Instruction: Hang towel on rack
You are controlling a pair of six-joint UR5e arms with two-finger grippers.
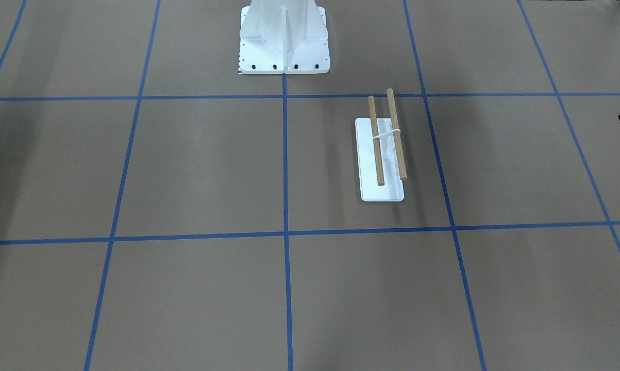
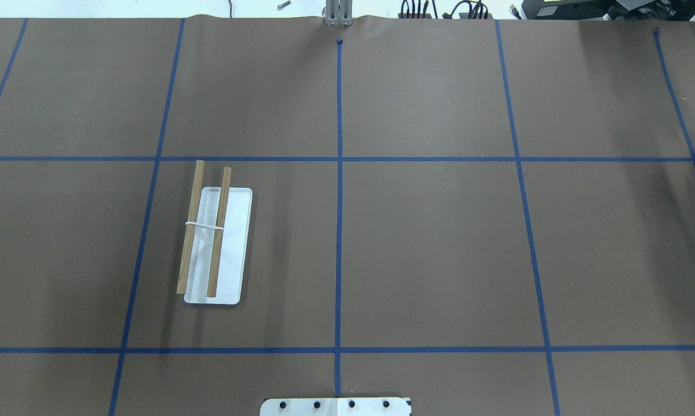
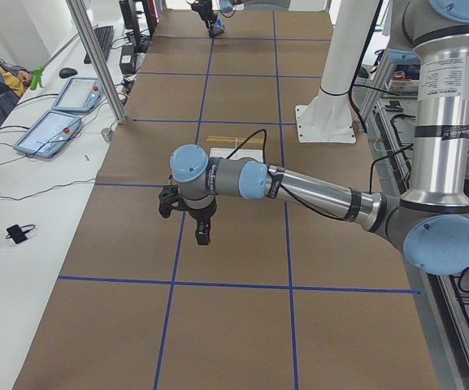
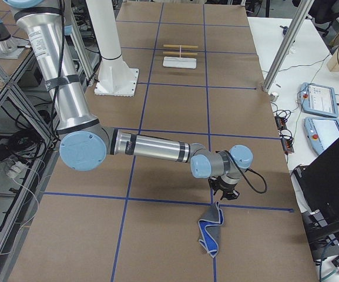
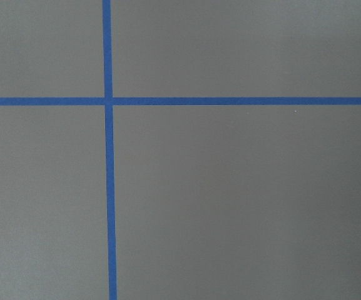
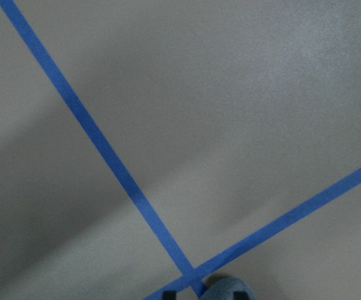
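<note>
The towel [image 4: 211,232] lies bunched under my right pincer [image 4: 224,196], far from the rack [image 2: 217,242] on the tabletop [image 2: 439,260]. That pincer isn't clenched; I can't tell if my left pincer [image 3: 201,234] is.

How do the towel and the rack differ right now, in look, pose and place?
Look: the towel is dark grey cloth with a blue edge; the rack is a white base with brown rods.
Pose: the towel lies bunched below the right gripper; the rack stands upright, its rods bare.
Place: the towel is at the table's right end, the rack on its left half.
</note>
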